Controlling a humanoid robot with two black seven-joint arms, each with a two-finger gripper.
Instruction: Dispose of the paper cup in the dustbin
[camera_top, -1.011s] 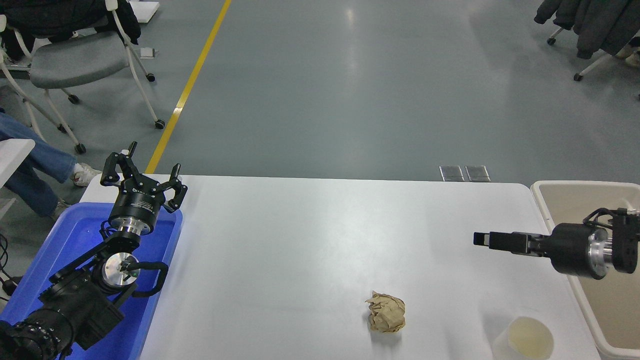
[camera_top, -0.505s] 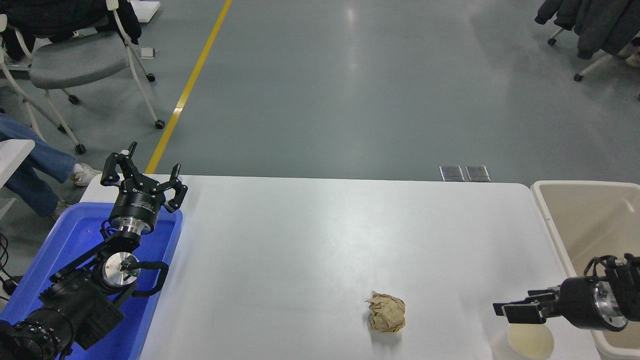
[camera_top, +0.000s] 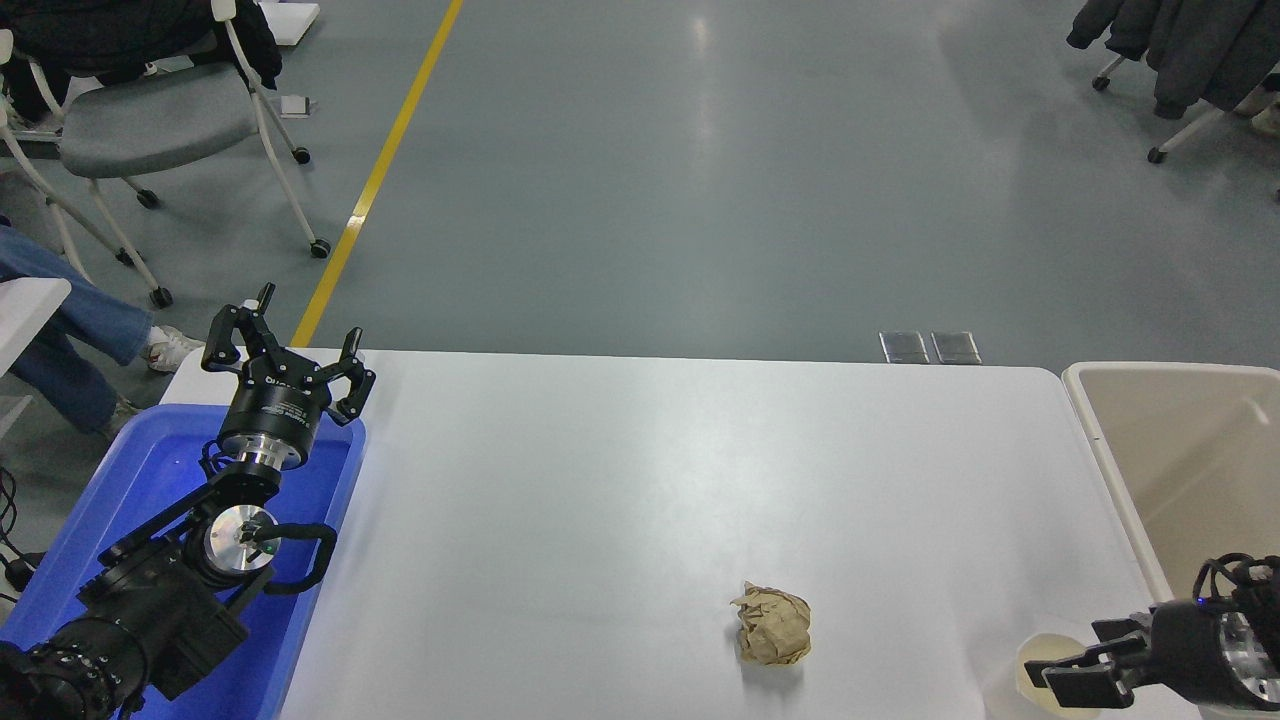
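Observation:
The paper cup (camera_top: 1031, 654) stands upright at the table's front right corner, and only its left rim and cream inside show. My right gripper (camera_top: 1072, 664) is low over the cup's mouth, fingers spread open, hiding most of the cup. I cannot tell whether the fingers touch it. The beige dustbin (camera_top: 1180, 450) stands just off the table's right edge, beside the right arm. My left gripper (camera_top: 288, 348) is parked open at the lower left.
A crumpled brown paper ball (camera_top: 772, 626) lies on the white table (camera_top: 620, 480), left of the cup. A bright blue tray (camera_top: 150, 470) sits under the left arm. Chairs and a seated person's legs are at the far left.
My right gripper has dropped from in front of the dustbin, at mid height, down to the cup at the front right corner. The cup, the paper ball and the left arm have not moved.

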